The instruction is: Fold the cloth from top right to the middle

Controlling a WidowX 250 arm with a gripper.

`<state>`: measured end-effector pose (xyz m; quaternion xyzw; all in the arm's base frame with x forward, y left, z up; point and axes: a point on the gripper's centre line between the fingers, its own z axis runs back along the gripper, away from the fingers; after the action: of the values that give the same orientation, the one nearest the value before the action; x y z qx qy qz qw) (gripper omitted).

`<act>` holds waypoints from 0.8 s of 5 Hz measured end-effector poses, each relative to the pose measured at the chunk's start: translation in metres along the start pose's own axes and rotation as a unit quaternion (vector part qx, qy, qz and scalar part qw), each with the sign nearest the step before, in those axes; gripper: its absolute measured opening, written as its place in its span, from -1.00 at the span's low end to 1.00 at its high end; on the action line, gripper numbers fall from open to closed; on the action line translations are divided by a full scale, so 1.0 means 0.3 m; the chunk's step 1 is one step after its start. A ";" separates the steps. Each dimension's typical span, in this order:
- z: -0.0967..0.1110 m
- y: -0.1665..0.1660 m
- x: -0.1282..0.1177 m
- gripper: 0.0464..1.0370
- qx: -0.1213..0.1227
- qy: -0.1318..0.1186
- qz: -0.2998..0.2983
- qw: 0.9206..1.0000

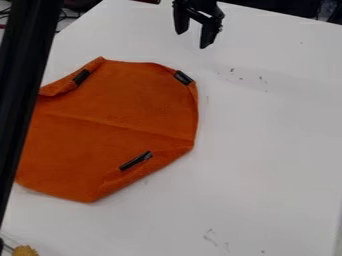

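Black two-finger hand [193, 39] spread wide, empty, above and apart from the cloth's top right. Orange cloth [120, 110] lies directly on the white bench [267, 140], no container under it. Fold looks unstarted at that corner. Best: come down at the black strip [184, 77] on the cloth's top right, pinch edge fabric only, lift low, carry diagonally to the cloth's middle, release gently. Shallow grip may slip; dragging could shift everything.
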<state>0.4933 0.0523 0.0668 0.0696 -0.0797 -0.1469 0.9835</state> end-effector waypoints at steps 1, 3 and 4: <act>-0.083 -0.020 -0.029 0.93 -0.011 0.028 0.000 1.000; -0.078 -0.079 -0.021 0.93 0.007 0.017 0.016 1.000; 0.003 -0.073 -0.051 0.93 0.028 0.009 0.046 0.999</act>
<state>0.4725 0.0361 0.0622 0.0948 -0.0777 -0.0987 0.9875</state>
